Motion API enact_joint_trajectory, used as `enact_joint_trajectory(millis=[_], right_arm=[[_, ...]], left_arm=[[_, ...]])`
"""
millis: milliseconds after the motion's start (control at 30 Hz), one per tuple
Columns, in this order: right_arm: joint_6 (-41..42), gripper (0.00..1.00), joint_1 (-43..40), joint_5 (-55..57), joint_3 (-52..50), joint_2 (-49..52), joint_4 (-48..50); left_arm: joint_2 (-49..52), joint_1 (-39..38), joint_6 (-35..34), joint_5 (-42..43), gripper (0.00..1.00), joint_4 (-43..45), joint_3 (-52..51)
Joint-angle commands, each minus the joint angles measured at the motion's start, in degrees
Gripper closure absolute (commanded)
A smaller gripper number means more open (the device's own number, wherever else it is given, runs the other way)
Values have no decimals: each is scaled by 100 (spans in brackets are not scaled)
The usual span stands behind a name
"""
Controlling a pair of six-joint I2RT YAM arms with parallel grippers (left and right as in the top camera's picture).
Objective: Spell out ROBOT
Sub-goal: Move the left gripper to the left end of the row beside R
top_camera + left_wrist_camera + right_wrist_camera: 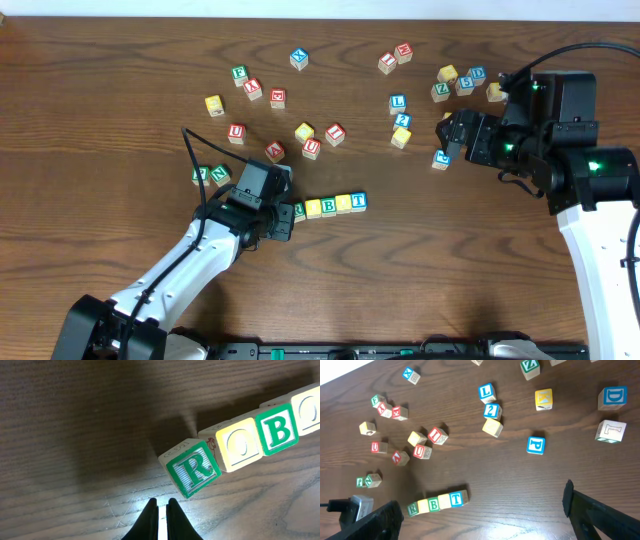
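Five cubes (pixel 328 206) in line: two green, two yellow, one blue.

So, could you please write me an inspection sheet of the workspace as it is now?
Surface: brown wooden table, no spill seen.
Job's things: R cube, O cube, B cube, second O cube and T cube in one row; R is twisted against the row.
Clutter: many loose letter cubes behind the row, such as the blue P cube.
Grippers: left gripper shut, empty, tips close to R; right gripper open, empty.
Cables: black cable by the left arm; second cable above the right arm.
Surroundings: black rail at the near edge.
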Motion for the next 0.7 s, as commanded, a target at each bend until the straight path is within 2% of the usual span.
enact_joint_trajectory(millis=[0, 667], right_arm=[[-31, 1, -24, -59, -11, -22, -26], [-31, 1, -24, -59, -11, -22, -68]], left_arm=[[42, -2, 122, -96, 93, 28, -48], [144, -2, 120, -101, 93, 328, -177]])
